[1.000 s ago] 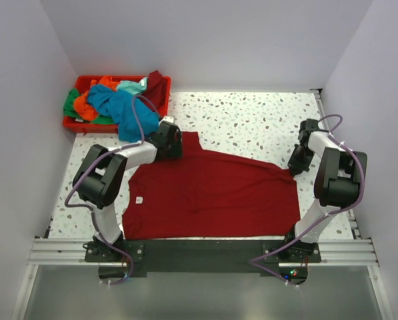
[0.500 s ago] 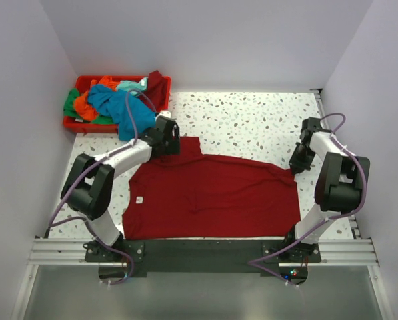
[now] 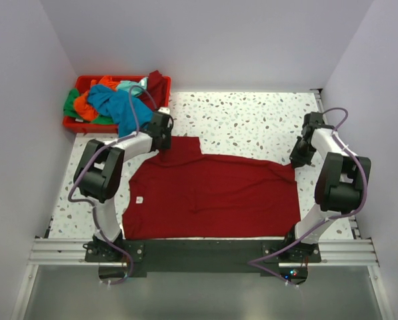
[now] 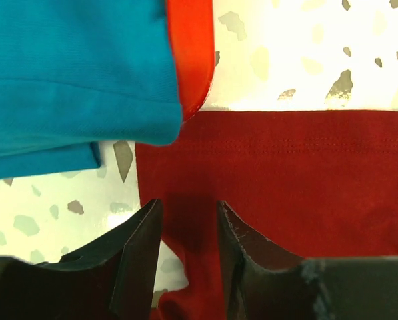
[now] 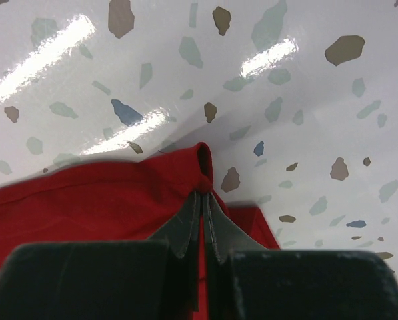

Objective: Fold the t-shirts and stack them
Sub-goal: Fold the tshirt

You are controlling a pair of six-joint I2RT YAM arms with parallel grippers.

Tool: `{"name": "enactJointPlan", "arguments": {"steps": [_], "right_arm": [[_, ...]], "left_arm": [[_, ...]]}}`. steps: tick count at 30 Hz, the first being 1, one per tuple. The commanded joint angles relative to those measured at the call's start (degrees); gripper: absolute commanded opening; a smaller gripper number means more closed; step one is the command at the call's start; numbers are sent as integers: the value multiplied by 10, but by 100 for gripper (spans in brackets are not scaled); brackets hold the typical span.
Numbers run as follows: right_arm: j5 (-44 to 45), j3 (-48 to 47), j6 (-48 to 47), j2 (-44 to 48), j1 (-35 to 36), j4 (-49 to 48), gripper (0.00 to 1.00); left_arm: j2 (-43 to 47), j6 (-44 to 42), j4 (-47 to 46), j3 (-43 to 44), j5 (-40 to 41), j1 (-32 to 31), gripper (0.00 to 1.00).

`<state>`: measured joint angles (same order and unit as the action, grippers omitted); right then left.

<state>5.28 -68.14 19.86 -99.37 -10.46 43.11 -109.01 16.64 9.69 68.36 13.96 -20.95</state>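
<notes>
One dark red t-shirt (image 3: 212,193) lies flat on desk (image 3: 252,117), sleeve sticking out far-left. Left pincer (image 3: 163,133) at that sleeve, right pincer (image 3: 297,160) at far-right corner. Red bin (image 3: 72,125) holds orange shirt (image 3: 85,105) and green shirt (image 3: 70,105); teal shirt (image 3: 122,110) overhangs its near rim.

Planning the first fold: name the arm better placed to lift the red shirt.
Probably right. The right gripper is shut on a far corner of the red shirt; the left gripper stands open over its edge, gripping nothing.
</notes>
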Motion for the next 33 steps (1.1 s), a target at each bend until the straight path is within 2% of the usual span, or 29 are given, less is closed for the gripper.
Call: {"name": "enactJointPlan", "arguments": {"steps": [1, 8, 24, 28, 30, 31, 33], "right_arm": [[-7, -19, 0, -6, 0, 7, 0], [-5, -9, -4, -6, 0, 6, 0], [-4, -9, -10, -5, 0, 10, 0], [-4, -11, -10, -5, 0, 10, 0], [-4, -12, -10, -4, 0, 10, 0], [-4, -13, -10, -3, 0, 11, 0], [-5, -15, -10, -1, -1, 13, 0]], "left_arm": [[-6, -31, -63, 22, -16, 13, 42], [-26, -40, -106, 15, -20, 36, 39], [-65, -23, -133, 18, -24, 51, 38], [-74, -22, -130, 20, -33, 53, 12], [-80, -20, -127, 20, -34, 54, 3], [-79, -20, -125, 20, -35, 55, 0], [-74, -20, -122, 19, -38, 56, 0]]}}
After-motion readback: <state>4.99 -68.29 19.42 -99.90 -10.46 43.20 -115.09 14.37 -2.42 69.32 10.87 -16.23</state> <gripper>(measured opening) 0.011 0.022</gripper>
